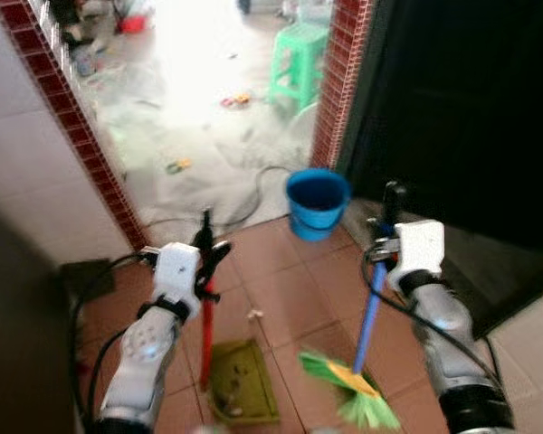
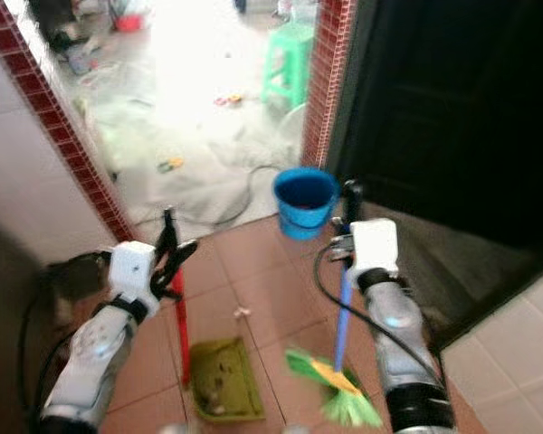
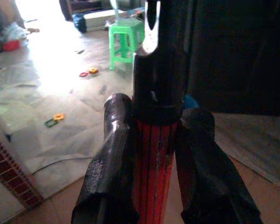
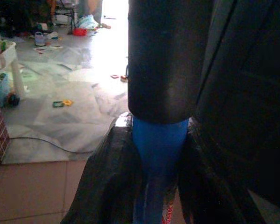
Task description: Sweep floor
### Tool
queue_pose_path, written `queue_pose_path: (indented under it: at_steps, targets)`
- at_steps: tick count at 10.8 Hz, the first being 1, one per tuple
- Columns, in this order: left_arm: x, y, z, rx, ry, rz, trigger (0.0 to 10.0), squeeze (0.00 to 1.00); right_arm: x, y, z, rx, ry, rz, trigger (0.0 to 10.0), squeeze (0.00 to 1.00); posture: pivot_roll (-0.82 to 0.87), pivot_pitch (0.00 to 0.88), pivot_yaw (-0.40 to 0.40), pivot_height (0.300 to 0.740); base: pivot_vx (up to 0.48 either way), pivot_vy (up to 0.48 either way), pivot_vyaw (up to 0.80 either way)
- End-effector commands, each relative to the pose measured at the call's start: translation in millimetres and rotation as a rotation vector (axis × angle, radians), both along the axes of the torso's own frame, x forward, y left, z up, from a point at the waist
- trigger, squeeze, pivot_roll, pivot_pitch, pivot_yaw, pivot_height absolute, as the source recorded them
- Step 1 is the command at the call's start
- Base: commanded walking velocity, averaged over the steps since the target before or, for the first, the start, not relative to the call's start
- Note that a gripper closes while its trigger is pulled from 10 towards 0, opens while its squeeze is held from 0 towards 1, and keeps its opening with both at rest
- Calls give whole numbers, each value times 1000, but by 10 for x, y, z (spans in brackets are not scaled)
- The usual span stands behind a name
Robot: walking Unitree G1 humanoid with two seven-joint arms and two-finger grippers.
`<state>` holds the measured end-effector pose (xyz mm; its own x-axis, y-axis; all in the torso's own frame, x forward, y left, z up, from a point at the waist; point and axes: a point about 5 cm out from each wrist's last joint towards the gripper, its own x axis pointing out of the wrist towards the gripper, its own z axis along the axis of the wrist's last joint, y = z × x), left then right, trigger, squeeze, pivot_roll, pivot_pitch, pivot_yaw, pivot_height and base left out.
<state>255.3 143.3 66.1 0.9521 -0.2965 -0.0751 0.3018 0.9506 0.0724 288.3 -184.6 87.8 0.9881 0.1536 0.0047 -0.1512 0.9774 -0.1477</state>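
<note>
Here we see the left pincer (image 1: 206, 237) clenched on the red handle (image 1: 205, 334) of the dustpan (image 1: 242, 380), just under its black cap, and the left wrist view shows both fingers (image 3: 109, 172) pressed against the ribbed red shaft. We judge the grip sits high so the pan can stay flat on the tiled floor (image 1: 290, 289) while the arm remains raised. The right pincer (image 1: 387, 231) is likewise closed around the blue broom handle (image 1: 371, 312) below its black top, holding it slightly tilted so the green bristles (image 1: 357, 393) rest on the floor just beside the pan's open side; that pairing looks set for pushing dirt into it. A small pale scrap (image 1: 253, 315) lies on the tiles between the two handles, apart from both. Beyond them a blue bucket (image 1: 317, 203) stands at the doorway, with a green stool (image 1: 299, 59) and small toys on the bright floor further in. The pan holds some debris, though blur keeps us from naming it. The bristle tips are in view just above the picture's lower edge, the room beyond is washed out by glare, and the dark door on the right hides whatever lies behind it.
</note>
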Motion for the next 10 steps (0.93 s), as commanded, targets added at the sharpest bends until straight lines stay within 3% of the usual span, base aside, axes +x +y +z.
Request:
queue_pose_path:
  at_steps: [1, 10]
  targets:
    - [-11, 9, -4, -5, 1, 4, 10000, 0, -21, 0, -39, -7, 20, 5, 10000, 0, -57, 0, 31, 740, 0, 0, -800]
    - [-27, -5, -12, 4, -7, 46, 10000, 0, -48, 33, -65, -10, 29, 33, 10000, 0, -46, 0, 17, 740, 0, 0, 0]
